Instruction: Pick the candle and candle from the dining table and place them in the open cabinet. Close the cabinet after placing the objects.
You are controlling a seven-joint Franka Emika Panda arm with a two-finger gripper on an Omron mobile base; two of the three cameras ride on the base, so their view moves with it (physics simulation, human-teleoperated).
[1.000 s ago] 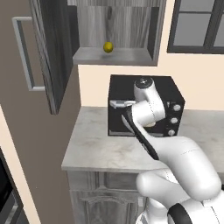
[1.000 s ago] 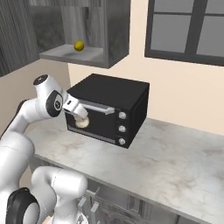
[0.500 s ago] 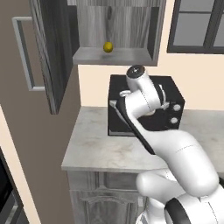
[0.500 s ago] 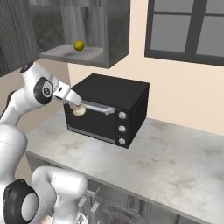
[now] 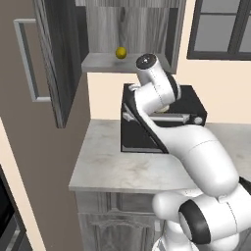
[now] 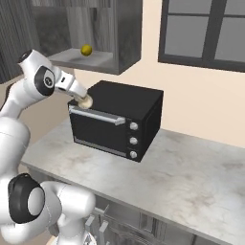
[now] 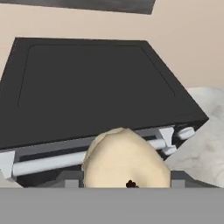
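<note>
**Candle in the gripper, shelf up above**

Far left: the cabinet door [image 5: 54, 59] stands swung open, silver bar handle [image 5: 27, 61] facing out. Next over, the open cabinet [image 5: 125, 61] shelf, with a small yellow ball [image 5: 120, 52] sitting on it. The shelf lies straight above the gripper [image 6: 82, 99] in the right base view, so the move ahead looks like up and in toward the shelf opening.

The gripper is part-way closed on a squat cream candle [image 6: 85, 101], hovering just over the front top edge of the black oven [image 6: 117, 119]. In the hand view the candle [image 7: 124, 159] sits low in frame, right at the fingers, oven top beyond it.

Right: the marble table [image 6: 191, 177] carrying the oven runs on under the window [image 6: 206, 31].

Hard to make out: fingers mostly hidden behind the candle; its base is not visible; in the left base view the arm's own body blocks gripper and candle. Can't tell how much headroom there is under the shelf lip. The other candle's whereabouts unknown.
</note>
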